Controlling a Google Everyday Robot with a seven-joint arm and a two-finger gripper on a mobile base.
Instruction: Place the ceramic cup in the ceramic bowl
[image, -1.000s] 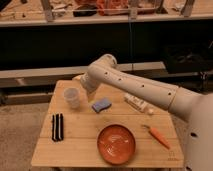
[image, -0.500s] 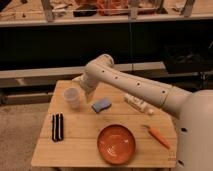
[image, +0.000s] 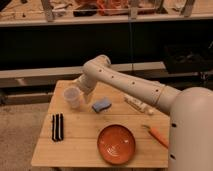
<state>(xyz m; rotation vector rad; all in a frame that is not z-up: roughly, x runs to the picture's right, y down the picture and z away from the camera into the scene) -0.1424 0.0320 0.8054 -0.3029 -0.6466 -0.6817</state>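
Note:
The ceramic cup (image: 73, 97) is small, pale and tapered, and stands upright at the left back of the wooden table (image: 80, 150). The ceramic bowl (image: 116, 144) is wide, shallow and orange-red with faint rings, near the table's front middle, and it holds nothing. My gripper (image: 81, 91) is at the end of the white arm, well above the table and not yet at the cup. The arm's wrist hides most of it.
A blue sponge (image: 101, 105) lies just right of the cup. A white bottle (image: 139, 106) lies on its side at the back right. An orange carrot-like thing (image: 159, 136) lies at the right edge. A black striped object (image: 58, 126) lies at the left front. Dark shelves stand behind the table.
The arm's end has barely moved. The cup, bowl and other things have not moved.

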